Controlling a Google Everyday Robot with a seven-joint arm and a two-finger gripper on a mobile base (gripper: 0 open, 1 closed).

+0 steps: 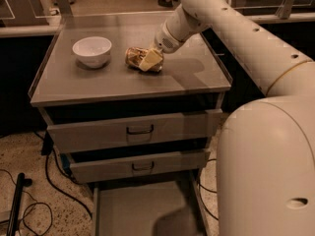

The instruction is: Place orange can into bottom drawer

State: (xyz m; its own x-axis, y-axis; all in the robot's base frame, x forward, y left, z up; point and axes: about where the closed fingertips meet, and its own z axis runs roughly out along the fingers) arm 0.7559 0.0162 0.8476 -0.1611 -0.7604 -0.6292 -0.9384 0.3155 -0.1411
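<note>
- Lying on its side on the flat grey cabinet top (123,85), the small dented golden-orange metal can (134,57) is seen with its long axis set roughly along the top's front edge; one end is turned toward the round white bowl (92,50), the other is hidden.
- The pale two-finger gripper (150,59) of the white robot arm (236,28) is lowered onto the can's right half and is touching it; whether the can is clasped cannot be told.
- One can and one bowl are counted, set near each other but apart, the bowl upright to the can's left.
- Three drawers are counted below the top. Two grey drawers, the upper (98,132) and the middle (108,167), each fitted with one dark handle, are shut.
- The wide shallow grey metal bottom drawer (142,210) is drawn out, its flat floor exposed; the can is well above it.
- Dark cables (29,205) are seen on the speckled floor at the left.
</note>
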